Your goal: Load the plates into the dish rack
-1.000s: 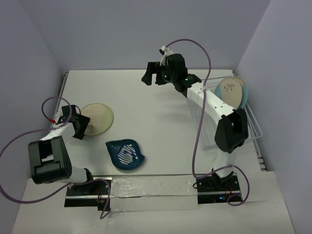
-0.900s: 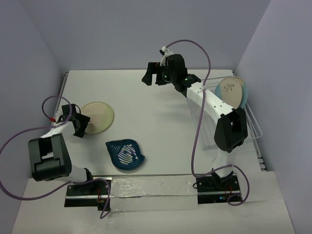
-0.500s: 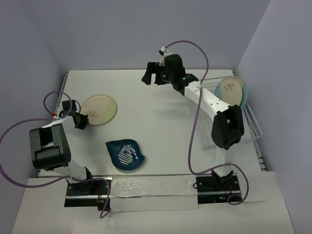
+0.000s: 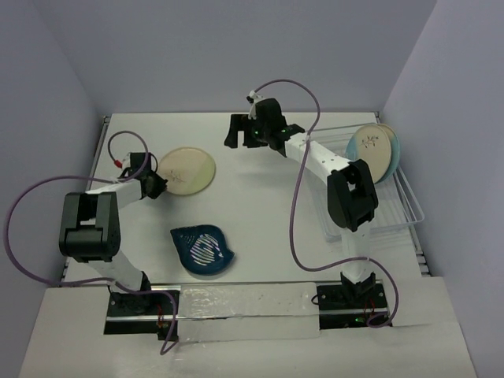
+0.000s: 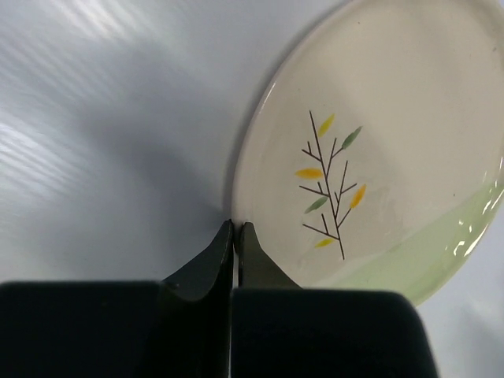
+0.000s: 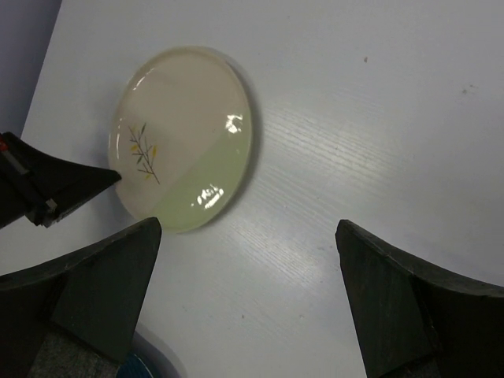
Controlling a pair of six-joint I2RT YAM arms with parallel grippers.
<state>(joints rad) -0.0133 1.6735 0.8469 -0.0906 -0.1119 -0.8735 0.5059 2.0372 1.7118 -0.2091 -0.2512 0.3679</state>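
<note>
- The top view alone shows the whole layout. A sprig plate (image 4: pixel 187 169) lies flat at the left rear of the table (image 4: pixel 276 213). A dark teal leaf dish (image 4: pixel 203 250) lies nearer the arm bases. The dish rack (image 4: pixel 398 206) stands along the right side.
- Only that view shows the 2 racked plates (image 4: pixel 372 150). They stand on edge at the rack's far end, a cream one with a sprig in front and a light-blue rim behind it.
- The left wrist view adds the close detail. The left gripper (image 5: pixel 235 232) has its fingers pressed together with only a hairline slit between them. The tips are at the near rim of the sprig plate, and the rim is pinched between them.
- It also makes the pattern clear: a dark twig with yellow and green leaves on cream, and a pale green band along 1 side.
- The right wrist view shows the right gripper (image 6: pixel 248 232) spread wide and holding nothing, above bare table with the sprig plate beyond it to the left.
- The same view catches the left gripper as a dark wedge at the plate's edge.
- The leaf dish is cut down there to a sliver at the bottom edge.
- The right arm hides part of the rack from above, so I cannot count its wire slots.
</note>
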